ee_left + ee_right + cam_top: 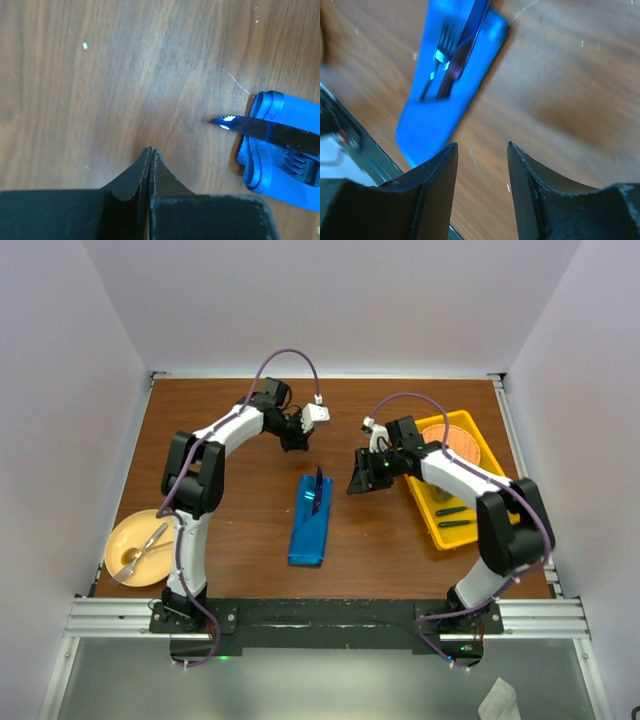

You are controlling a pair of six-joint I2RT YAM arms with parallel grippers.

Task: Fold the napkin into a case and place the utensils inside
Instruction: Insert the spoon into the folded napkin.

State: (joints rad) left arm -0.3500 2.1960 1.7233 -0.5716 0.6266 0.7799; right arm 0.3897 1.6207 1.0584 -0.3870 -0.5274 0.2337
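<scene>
The napkin lies folded as a narrow blue case (310, 525) in the middle of the table. Two thin dark plastic utensils (318, 486) are tucked into it and the knife sticks out of its far end. In the left wrist view a serrated knife (265, 129) and a fork (301, 167) lie on the case (265, 172). My left gripper (296, 437) is shut and empty over bare wood beyond the case's far end; its jaws (150, 150) meet tip to tip. My right gripper (360, 480) is open and empty to the right of the case. The right wrist view (482, 147) shows the case (435, 120) and utensils (457, 60) ahead.
A yellow plate (120, 535) with a gold spoon and fork (145, 545) sits at the near left. A yellow tray (440, 532) stands at the right, holding an orange dish (462, 443) and dark utensils (452, 515). White walls enclose the table.
</scene>
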